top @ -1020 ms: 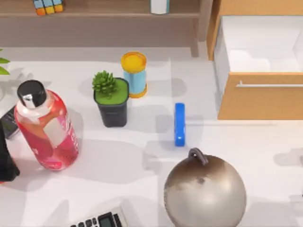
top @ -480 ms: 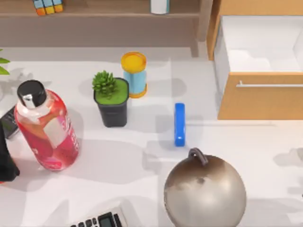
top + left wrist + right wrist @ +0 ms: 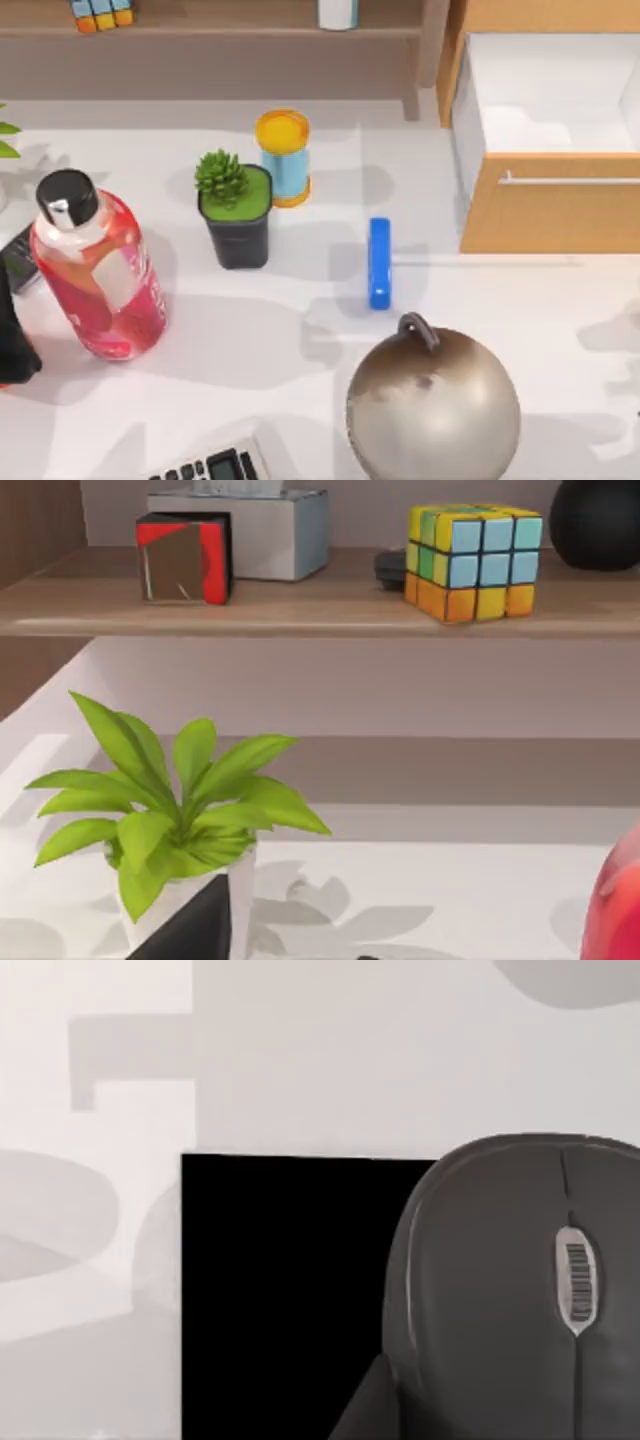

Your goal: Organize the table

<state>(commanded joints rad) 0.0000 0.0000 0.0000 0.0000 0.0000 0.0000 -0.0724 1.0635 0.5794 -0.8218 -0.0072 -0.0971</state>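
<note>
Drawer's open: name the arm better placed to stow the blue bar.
Right, probably: the blue bar lies beside the open drawer on the right of the table; the left arm sits at its far left edge.

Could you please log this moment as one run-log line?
drawer: open | blue bar: flat on table | mouse: on black pad

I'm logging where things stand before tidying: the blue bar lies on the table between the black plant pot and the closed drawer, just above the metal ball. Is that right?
Not quite: the drawer is open, pulled out with its pale inside showing in the top view. The rest holds: the blue bar lies on the table between the black plant pot and the drawer, just above the metal ball.
</note>
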